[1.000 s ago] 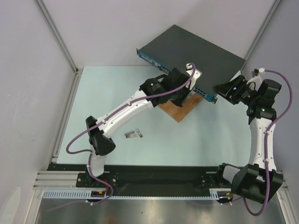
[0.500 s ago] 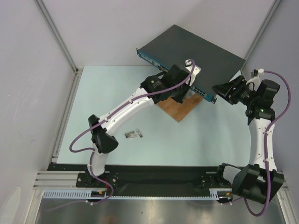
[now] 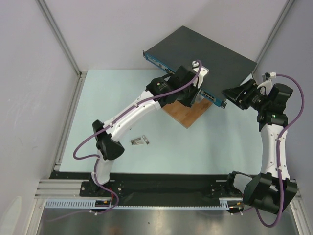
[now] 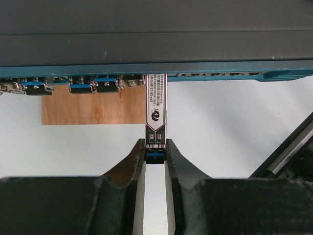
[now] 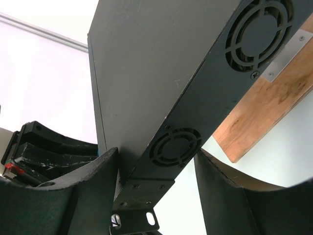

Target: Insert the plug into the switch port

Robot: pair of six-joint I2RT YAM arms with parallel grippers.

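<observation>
Silver metal transceiver plug (image 4: 156, 110): tail clenched in left end effector (image 4: 155, 155), nose at a port mouth of wide dark grey switch (image 4: 156, 29), far side of tabletop (image 3: 122, 98). Right end effector (image 5: 155, 155) straddles the switch's corner, gripping it. Advised: push straight, level, slowly.

The switch (image 3: 205, 51) sits at the far right of the tabletop (image 3: 122, 98), its front edge over a board (image 3: 188, 113). Before that front, the left end effector (image 4: 155, 156) holds a plug (image 4: 156, 110) (a finger on either side), its far tip at the port row. The right end effector (image 3: 234, 94) straddles the switch's right end.
</observation>
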